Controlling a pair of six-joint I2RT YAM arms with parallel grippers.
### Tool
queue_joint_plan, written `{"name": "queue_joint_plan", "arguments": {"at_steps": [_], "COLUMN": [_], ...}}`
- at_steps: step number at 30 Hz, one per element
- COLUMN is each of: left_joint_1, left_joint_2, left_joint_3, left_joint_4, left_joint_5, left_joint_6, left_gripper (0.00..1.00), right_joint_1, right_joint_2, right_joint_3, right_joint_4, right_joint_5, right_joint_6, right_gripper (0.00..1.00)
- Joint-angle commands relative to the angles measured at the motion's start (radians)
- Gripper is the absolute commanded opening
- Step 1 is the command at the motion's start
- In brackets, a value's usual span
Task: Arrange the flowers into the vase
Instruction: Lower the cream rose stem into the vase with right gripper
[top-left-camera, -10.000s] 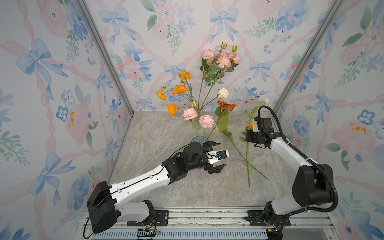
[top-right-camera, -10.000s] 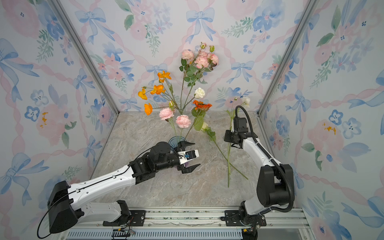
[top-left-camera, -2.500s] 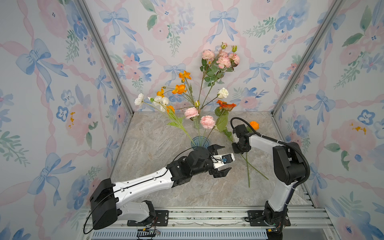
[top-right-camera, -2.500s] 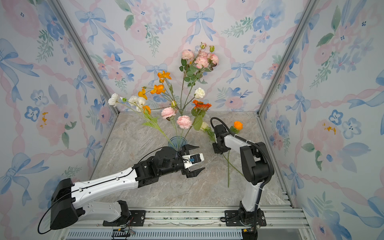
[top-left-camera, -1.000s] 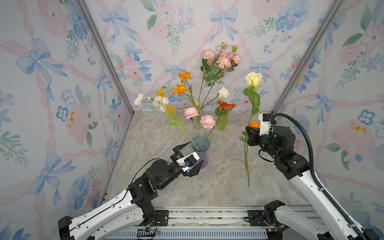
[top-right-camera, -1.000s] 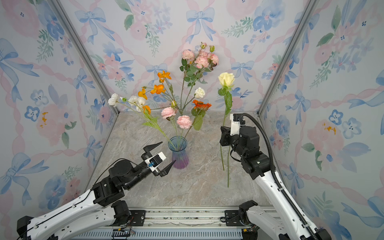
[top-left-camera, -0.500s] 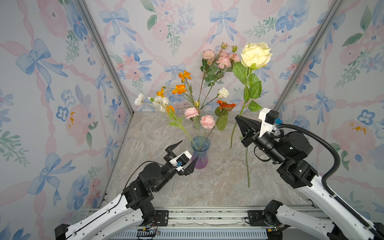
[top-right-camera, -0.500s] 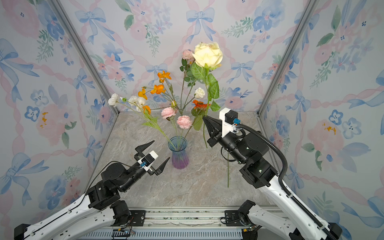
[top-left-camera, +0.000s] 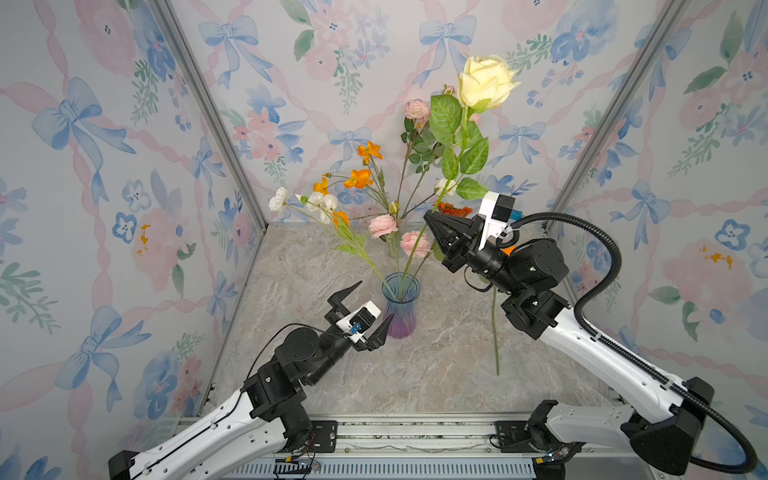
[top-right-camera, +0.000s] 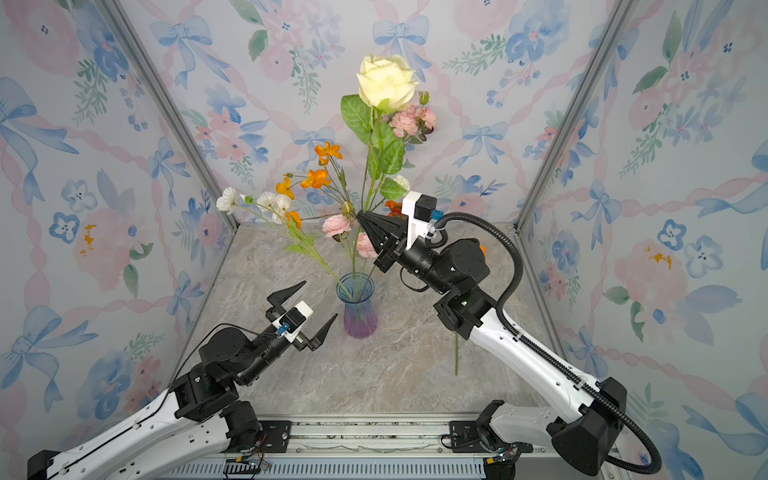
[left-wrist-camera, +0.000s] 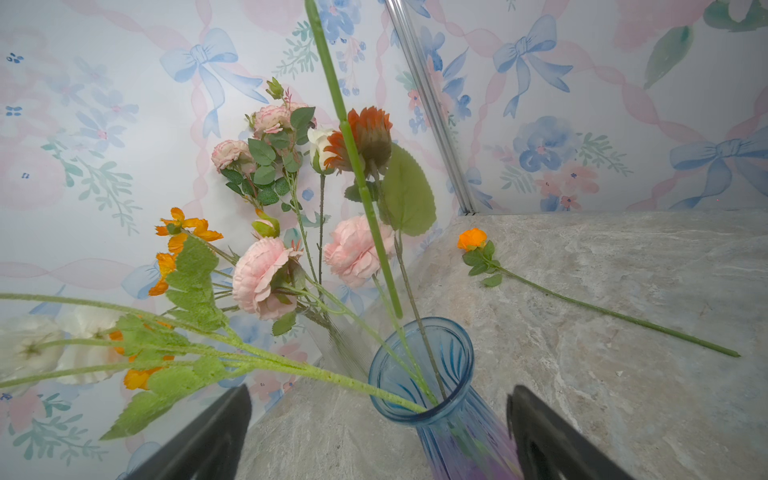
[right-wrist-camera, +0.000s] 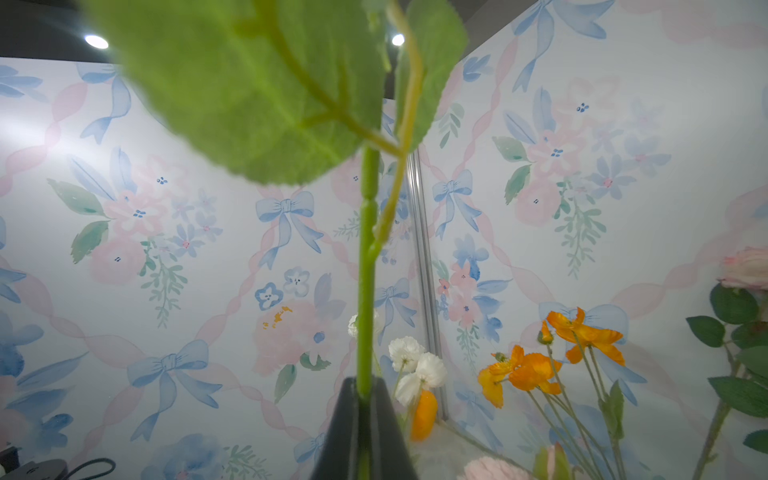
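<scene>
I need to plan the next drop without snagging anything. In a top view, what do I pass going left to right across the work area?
white blooms → left gripper, open → vase → right gripper, shut on the cream rose → loose flower lying flat.

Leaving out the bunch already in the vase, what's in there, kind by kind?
Cream rose held in the shut right gripper: 1
Orange flower lying on the marbled tabletop: 1
Blue-to-purple glass vase: 1
Black robot grippers, the left gripper open: 2
Total: 5
</scene>
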Motion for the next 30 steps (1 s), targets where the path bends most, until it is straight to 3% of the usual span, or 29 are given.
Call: {"name": "queue_joint_plan", "arguments": {"at_steps": [1, 13, 25, 30], "left_joint_1": [0.005, 0.010, 0.021, 0.022], "left_joint_2": [0.002, 0.014, 0.014, 0.043], "left_joint_3": [-0.011, -0.010, -0.012, -0.011], "left_joint_4": [0.028, 0.034, 0.036, 0.036], "left_joint_5": [-0.007, 0.015, 0.035, 0.040], "left_joint_6": [-0.017, -0.021, -0.026, -0.026], "left_gripper": [0.98, 0.98, 0.98, 0.98], "right_joint_1": [0.017, 0.038, 0.053, 0.059], "right_joint_2": [0.030, 0.076, 0.151, 0.181], "right_joint_3": [-0.036, -0.169, -0.353, -0.409], "right_joint_4": [0.125, 0.224, 0.535, 0.623], "right_joint_5": [-0.042, -0.015, 0.061, 0.099], "right_joint_6": [0.038, -0.095, -0.196, -0.175], "right_gripper": [0.00, 0.00, 0.00, 0.00]}}
